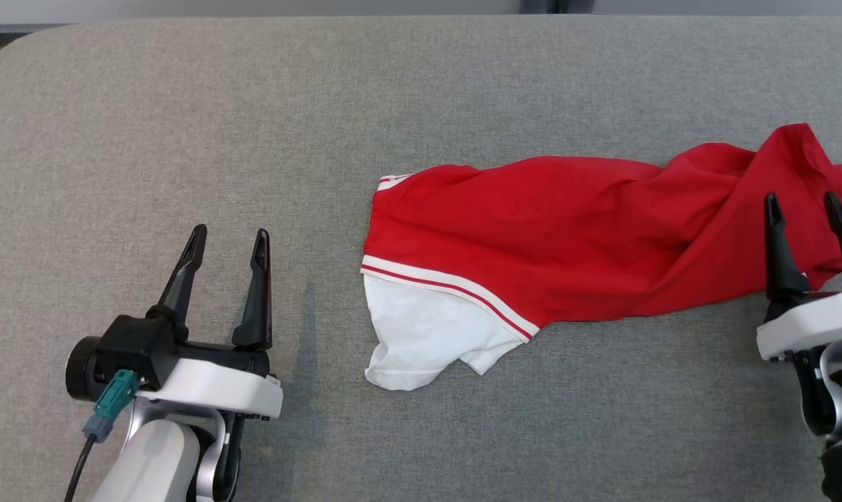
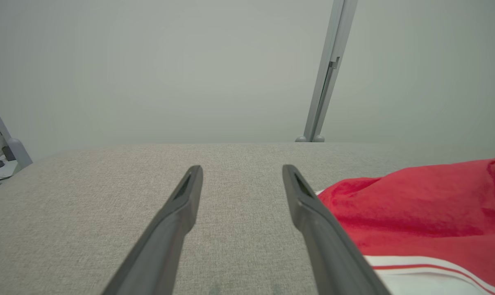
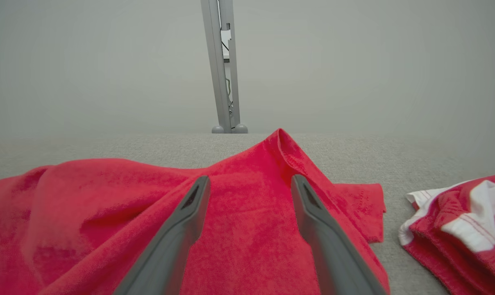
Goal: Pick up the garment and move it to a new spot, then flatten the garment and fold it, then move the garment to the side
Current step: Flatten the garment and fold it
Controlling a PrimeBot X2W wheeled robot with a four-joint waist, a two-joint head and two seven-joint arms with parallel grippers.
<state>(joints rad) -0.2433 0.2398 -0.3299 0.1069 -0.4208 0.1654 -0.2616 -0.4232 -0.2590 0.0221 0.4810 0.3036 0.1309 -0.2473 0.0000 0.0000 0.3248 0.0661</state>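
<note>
A crumpled red cotton garment with white striped trim (image 1: 532,237) lies stretched from the middle of the grey fabric-covered table (image 1: 184,104) out toward three o'clock. The right gripper (image 1: 804,202) sits over its three o'clock end, fingers apart, perhaps brushing the cloth. At eight o'clock the left gripper (image 1: 229,240) rests spread wide, well apart from the garment.

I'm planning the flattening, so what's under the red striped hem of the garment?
White cloth of the same garment pokes out beneath the red striped hem, lying on the grey table. How far it runs under the red layer is covered.
</note>
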